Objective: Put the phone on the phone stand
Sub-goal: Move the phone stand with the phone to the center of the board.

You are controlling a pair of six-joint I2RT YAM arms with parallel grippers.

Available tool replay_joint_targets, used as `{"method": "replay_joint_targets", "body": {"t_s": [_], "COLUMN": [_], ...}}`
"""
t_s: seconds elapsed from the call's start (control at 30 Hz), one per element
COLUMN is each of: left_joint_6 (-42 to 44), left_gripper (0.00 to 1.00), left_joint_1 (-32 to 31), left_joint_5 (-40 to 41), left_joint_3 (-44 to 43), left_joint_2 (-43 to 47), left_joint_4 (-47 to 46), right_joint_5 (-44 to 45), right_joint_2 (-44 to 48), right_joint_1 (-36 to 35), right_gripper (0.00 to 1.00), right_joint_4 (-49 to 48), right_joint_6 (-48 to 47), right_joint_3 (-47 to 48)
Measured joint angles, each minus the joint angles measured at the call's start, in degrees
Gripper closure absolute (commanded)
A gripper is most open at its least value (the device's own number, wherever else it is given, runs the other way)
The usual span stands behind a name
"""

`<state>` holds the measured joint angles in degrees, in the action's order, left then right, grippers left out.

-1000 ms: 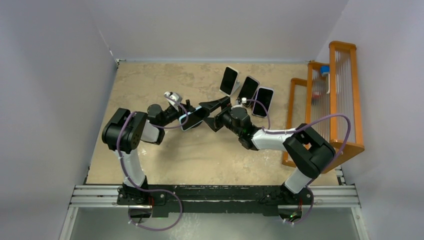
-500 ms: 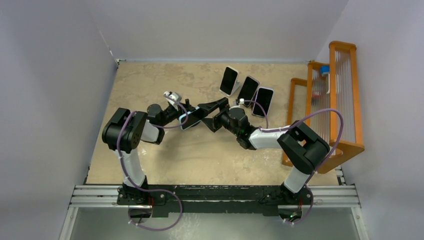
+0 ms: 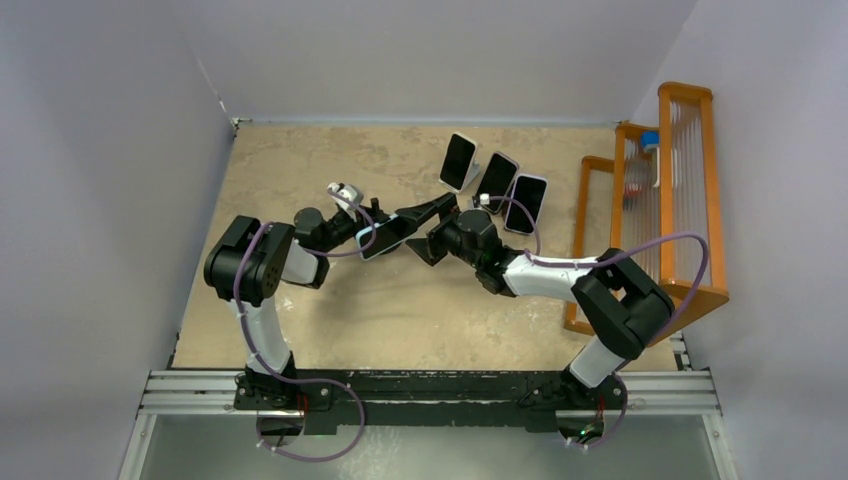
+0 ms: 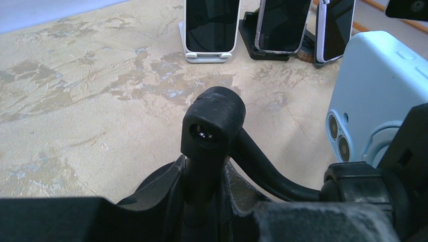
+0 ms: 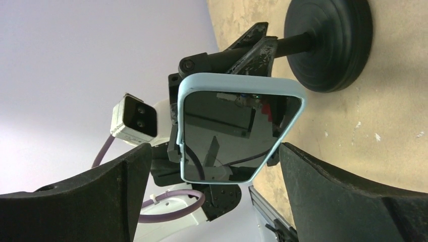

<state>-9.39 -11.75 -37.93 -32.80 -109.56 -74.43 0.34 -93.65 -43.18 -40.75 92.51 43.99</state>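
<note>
The mottled tan worktop (image 3: 300,170) carries a row of three propped phones (image 3: 496,176) at upper centre, a black round-based stand (image 5: 328,43) mid-frame, and an orange rack (image 3: 690,200) along its right edge.

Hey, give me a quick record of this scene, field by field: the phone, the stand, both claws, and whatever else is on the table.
phone: light-blue case, up by the stand's top; seating unclear
phone stand: black, round base on the table
left claw: shut on the stand's post
right claw: open, a finger either side of the phone
background: three other phones on stands at the far side; orange rack at right
</note>
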Motion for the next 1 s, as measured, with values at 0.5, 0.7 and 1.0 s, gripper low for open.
{"method": "replay_joint_targets", "body": {"t_s": [0.5,0.7,1.0], "left_joint_6": [3.54,3.52,4.74], "left_gripper": [1.00,1.00,1.00], "left_joint_1": [0.74,1.18,1.18], "left_joint_5": [-8.87,-12.76,-13.99], "left_joint_3": [-10.32,-22.84,-47.28], "left_joint_2": [-3.80,-11.65,-22.93], "left_joint_4": [9.25,12.04,27.15], "right_joint_5": [7.08,13.62,16.26], "right_joint_2": [14.95,30.34,37.05], "right_joint_1": [1.36,5.60,8.90], "right_gripper": [0.01,0.01,0.01], "right_joint_4": [8.74,9.68,12.46], "right_joint_6": [-6.19,-12.81,-17.88], "right_joint_3": [-4.33,-7.02,-8.46]}}
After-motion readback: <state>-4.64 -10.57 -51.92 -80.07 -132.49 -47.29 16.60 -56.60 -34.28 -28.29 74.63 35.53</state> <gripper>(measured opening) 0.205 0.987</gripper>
